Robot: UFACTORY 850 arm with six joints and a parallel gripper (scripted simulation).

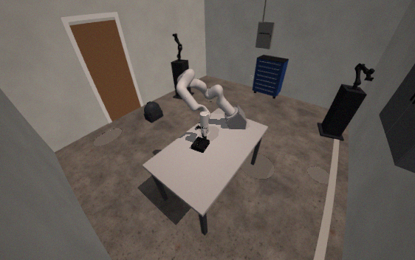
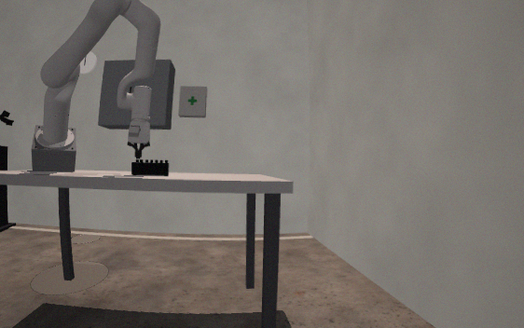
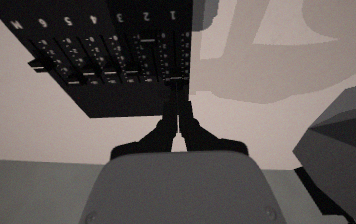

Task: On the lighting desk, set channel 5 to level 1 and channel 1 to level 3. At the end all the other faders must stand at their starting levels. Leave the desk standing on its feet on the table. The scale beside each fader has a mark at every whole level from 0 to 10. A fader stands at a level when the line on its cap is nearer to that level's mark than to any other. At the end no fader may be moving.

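The black lighting desk (image 3: 112, 50) stands on the white table; it also shows in the top view (image 1: 200, 144) and the exterior view (image 2: 149, 168). In the wrist view its channels read M, 6, 5, 4, 3, 2, 1 from left to right. The channel 1 cap (image 3: 175, 79) sits at the near end of its slot. The channel 5 cap (image 3: 89, 74) also sits low, and the channel 2 cap (image 3: 147, 40) stands higher up. My gripper (image 3: 177, 99) (image 2: 138, 156) is shut and empty, pointing down, its tips right at the channel 1 cap at the desk's right edge. I cannot tell whether they touch.
The arm's grey base block (image 2: 53, 154) (image 1: 236, 119) stands on the table behind the desk. The table edge lies below the desk in the wrist view.
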